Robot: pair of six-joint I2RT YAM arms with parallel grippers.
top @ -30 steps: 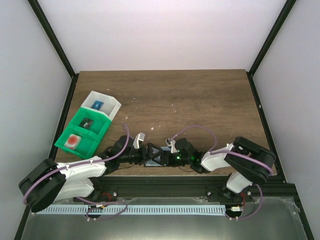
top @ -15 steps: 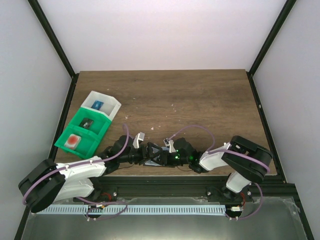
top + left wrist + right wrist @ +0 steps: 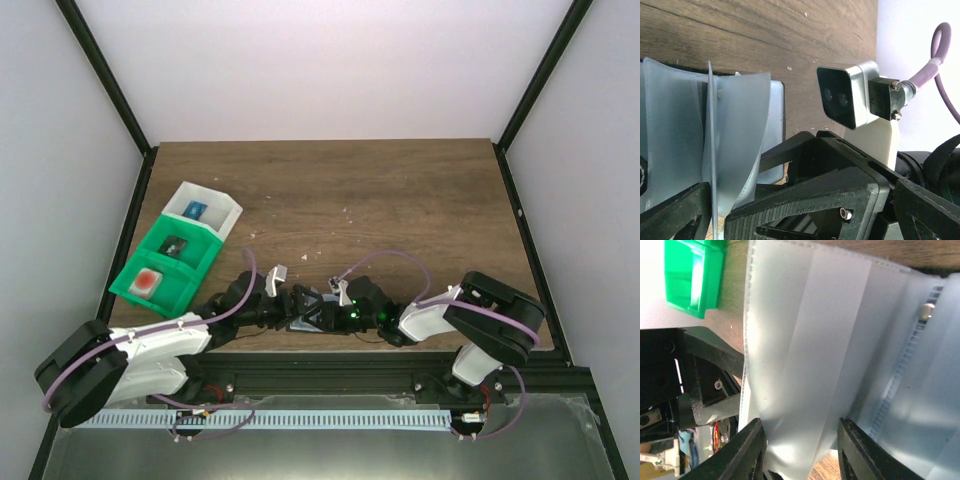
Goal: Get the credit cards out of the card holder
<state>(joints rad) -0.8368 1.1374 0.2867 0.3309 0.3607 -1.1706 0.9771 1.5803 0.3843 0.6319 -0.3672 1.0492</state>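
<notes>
Card holder (image 3: 304, 320) lay at the near edge of the table (image 3: 400, 200), mid-way along it, directly between the two grippers. Left gripper (image 3: 283, 303) had its jaws spread wide with nothing clamped. Right gripper (image 3: 802, 447) had its jaws partly apart with a grey-blue pocket panel between them; whether it was pinched could not be told. No credit cards could be made out in the pockets. Risks, as judged: the right fingers may catch only the pocket panel, not a card, and with the left jaws not clamping, a pull would drag or lift the whole holder. The grippers were nearly touching, so contact between them is likely. The holder could also slip off the near edge. The holder was open with its leaves fanned upward, and its long axis appeared to run left-right along the near edge, one end toward each gripper.
</notes>
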